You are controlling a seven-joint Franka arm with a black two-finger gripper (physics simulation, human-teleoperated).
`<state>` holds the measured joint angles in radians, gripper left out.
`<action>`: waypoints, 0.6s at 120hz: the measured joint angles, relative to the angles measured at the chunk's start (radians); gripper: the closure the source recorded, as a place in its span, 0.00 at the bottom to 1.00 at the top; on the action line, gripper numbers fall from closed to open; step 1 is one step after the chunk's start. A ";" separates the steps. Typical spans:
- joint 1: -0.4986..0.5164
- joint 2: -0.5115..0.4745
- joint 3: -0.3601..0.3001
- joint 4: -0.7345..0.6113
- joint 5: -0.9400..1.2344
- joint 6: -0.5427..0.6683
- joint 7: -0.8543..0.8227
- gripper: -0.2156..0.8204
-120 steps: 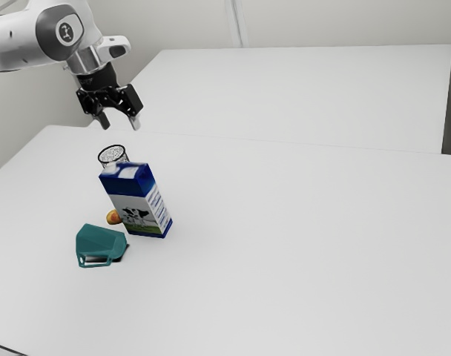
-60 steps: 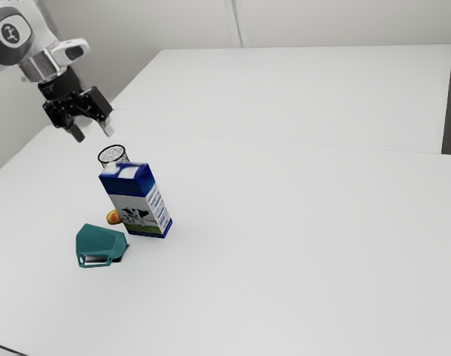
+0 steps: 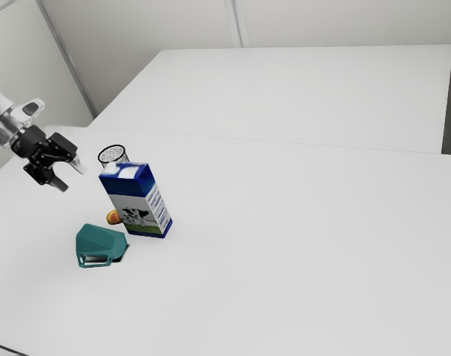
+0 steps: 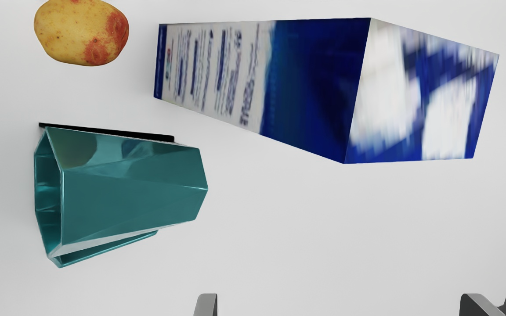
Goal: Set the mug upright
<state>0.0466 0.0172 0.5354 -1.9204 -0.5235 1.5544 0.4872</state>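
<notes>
The black gripper (image 3: 68, 176) hangs above the table at the exterior view's left, higher than the mug and apart from it. Its two fingers stand open with nothing between them; in the wrist view the gripper (image 4: 338, 307) has its fingertips wide apart. On its side on the table lies the teal faceted mug (image 3: 103, 242), with its handle toward the exterior view's near edge. In the wrist view the mug (image 4: 125, 193) shows its open mouth turned away from the carton, and its handle lies along one side.
A blue and white milk carton (image 3: 140, 204) stands close to the mug. The potato (image 4: 81, 33) lies near the carton's base. Behind the carton is a black mesh cup (image 3: 113, 154), partly hidden. All rest on the white table (image 3: 285, 245).
The arm has swung toward the exterior view's left and come lower, and the gripper is now beside the carton's level. The mug, carton, potato and mesh cup have not moved.
</notes>
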 joint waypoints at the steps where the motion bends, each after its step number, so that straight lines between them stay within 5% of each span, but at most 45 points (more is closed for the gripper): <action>1: 0.004 0.005 0.000 0.000 -0.003 0.000 0.006 0.21; 72: 0.174 0.294 -0.005 -0.026 -0.214 0.004 0.431 0.21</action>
<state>0.2207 0.3108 0.5307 -1.9464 -0.7372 1.5582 0.9186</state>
